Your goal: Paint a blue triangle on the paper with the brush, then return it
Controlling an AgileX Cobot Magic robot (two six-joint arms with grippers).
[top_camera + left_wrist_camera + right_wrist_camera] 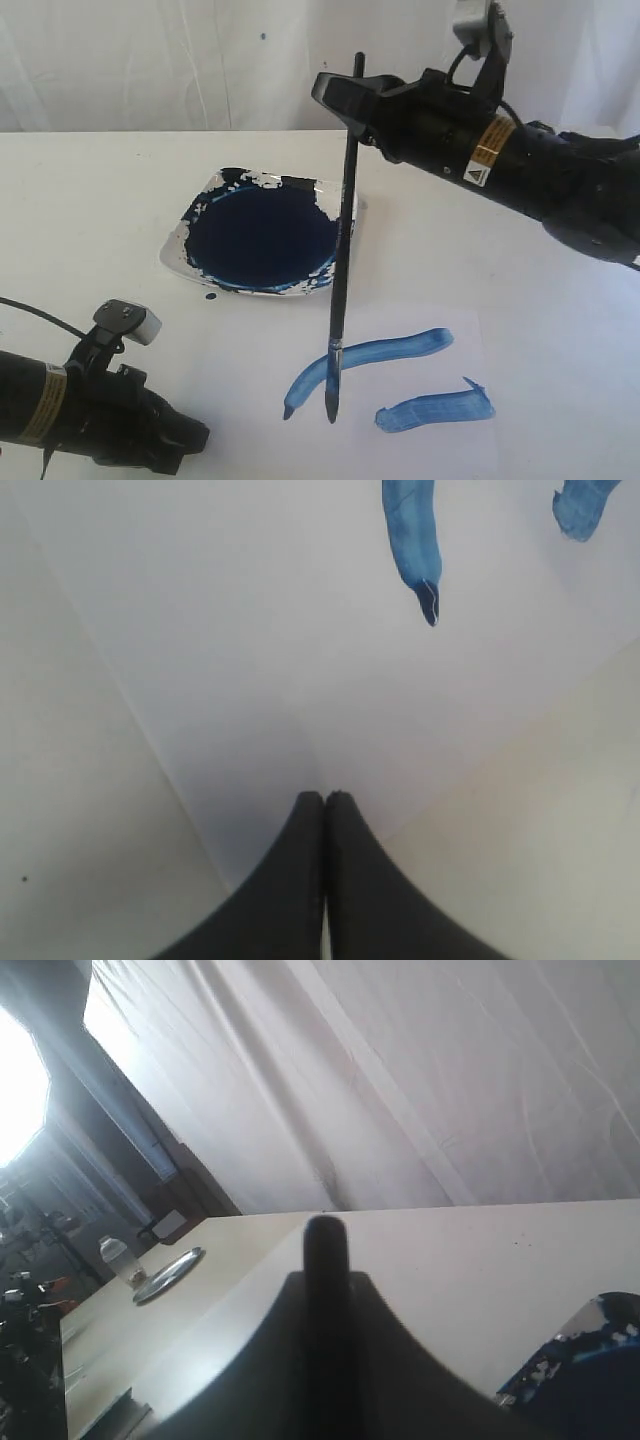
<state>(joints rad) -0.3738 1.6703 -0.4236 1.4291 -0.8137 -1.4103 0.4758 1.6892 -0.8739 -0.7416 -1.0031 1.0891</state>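
Note:
My right gripper (352, 100) is shut on the upper handle of the brush (342, 250), which stands nearly upright. Its blue-stained tip (331, 410) is in the air over the paper (440, 315), right of the near end of a long blue stroke (370, 358). A second, shorter blue stroke (435, 408) lies to its right; the two strokes are apart and form no closed triangle. In the right wrist view the black handle end (325, 1235) sticks up between the jaws. My left gripper (324, 796) is shut and empty, low over the paper's (250, 630) near-left corner, with a stroke end (420, 570) ahead of it.
A square dish (262, 238) of dark blue paint sits behind the paper, left of the brush handle. The left arm (90, 400) lies along the table's near-left edge. A white curtain hangs behind the table. A bottle (115, 1255) and metal lid (165, 1272) stand far off.

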